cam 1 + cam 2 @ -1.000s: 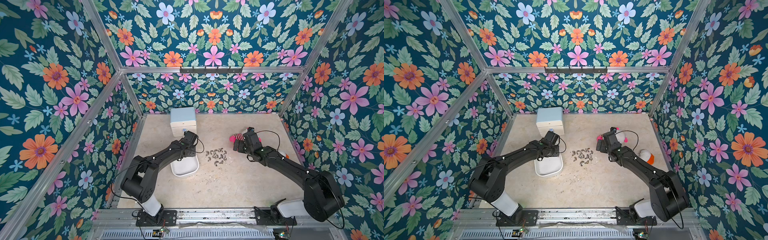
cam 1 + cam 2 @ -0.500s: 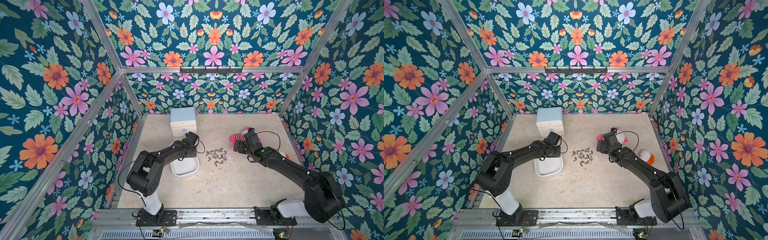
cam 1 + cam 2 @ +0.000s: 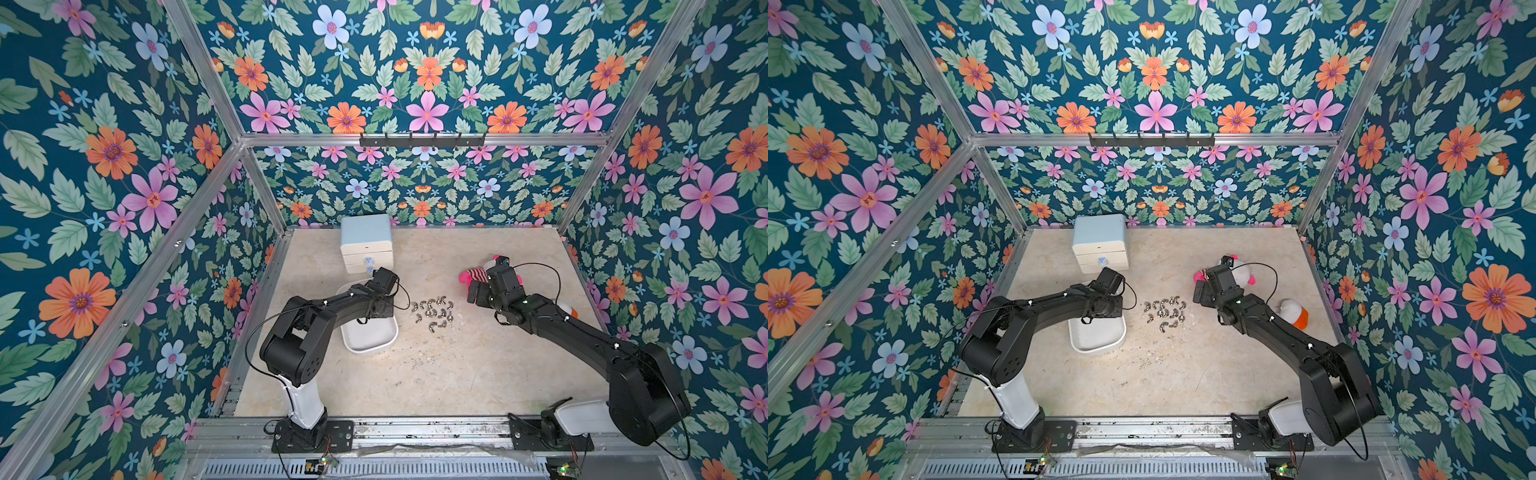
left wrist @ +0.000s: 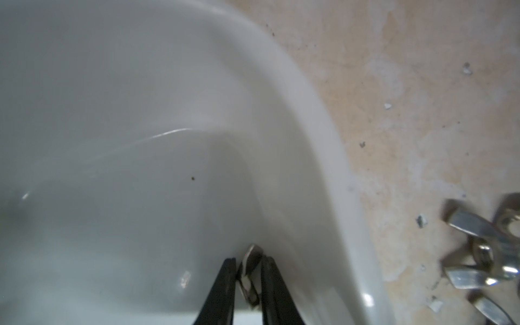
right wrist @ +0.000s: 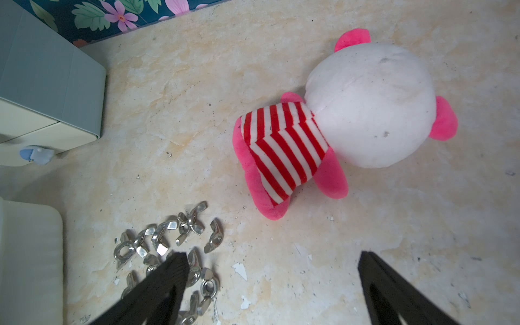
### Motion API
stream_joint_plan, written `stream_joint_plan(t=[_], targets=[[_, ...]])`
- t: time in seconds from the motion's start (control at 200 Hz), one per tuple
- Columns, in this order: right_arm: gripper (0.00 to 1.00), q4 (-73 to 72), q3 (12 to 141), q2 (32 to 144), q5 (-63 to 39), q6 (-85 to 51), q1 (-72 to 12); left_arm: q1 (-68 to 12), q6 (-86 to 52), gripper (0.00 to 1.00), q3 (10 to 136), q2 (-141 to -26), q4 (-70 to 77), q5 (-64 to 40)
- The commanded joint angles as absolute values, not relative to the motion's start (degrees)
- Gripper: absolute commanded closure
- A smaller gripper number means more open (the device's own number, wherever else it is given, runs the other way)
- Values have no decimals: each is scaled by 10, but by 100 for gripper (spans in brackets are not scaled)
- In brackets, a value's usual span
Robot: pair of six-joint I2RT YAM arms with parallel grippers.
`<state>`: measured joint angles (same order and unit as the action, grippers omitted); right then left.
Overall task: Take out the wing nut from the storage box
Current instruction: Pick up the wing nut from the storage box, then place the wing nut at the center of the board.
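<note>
- Where my left gripper (image 4: 249, 259) reaches into the storage box (image 4: 323, 157), its two black fingers are clamped on a wing nut (image 4: 250, 271). The nut stands on edge, low inside the box.
- The box's curved wall runs just beside one finger and crowds the grip.
- My right gripper (image 5: 272, 254) hangs over the table (image 5: 281, 84) with its fingers spread wide, holding nothing.
- Loose wing nuts (image 3: 432, 316) lie heaped at the centre of a top view, between box and right gripper.
- A blue-topped chest of drawers (image 3: 365, 239) stands just above the box in the frame.
- A striped plush toy (image 5: 365, 107) lies near my right wrist.
- An orange-and-white object (image 3: 1295, 312) is half hidden behind my right arm.
- Against a second ago, my left elbow sits higher in the frame; right arm, heap and toy are unchanged.
</note>
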<state>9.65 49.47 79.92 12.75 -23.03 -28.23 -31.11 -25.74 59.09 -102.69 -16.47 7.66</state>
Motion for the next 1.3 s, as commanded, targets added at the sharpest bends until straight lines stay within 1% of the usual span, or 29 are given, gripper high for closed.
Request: stream_joint_plan(t=[0.0, 0.09, 0.28, 0.57, 0.86, 1.025, 1.296], targets=[[1, 96, 492, 795, 137, -233, -283, -310, -264, 84, 586, -1028, -160, 73], [1, 96, 492, 795, 136, -233, -283, -310, -265, 86, 583, -1024, -162, 75], [1, 93, 492, 797, 136, -233, -283, -310, -265, 87, 585, -1004, -174, 83], [1, 90, 490, 798, 133, -234, -283, -312, -260, 88, 619, -933, -222, 98], [1, 89, 491, 799, 131, -234, -283, -351, -258, 87, 667, -880, -249, 110], [1, 89, 491, 799, 131, -235, -283, -385, -264, 87, 694, -885, -249, 103], [1, 90, 493, 799, 132, -235, -283, -459, -276, 87, 728, -947, -252, 104]])
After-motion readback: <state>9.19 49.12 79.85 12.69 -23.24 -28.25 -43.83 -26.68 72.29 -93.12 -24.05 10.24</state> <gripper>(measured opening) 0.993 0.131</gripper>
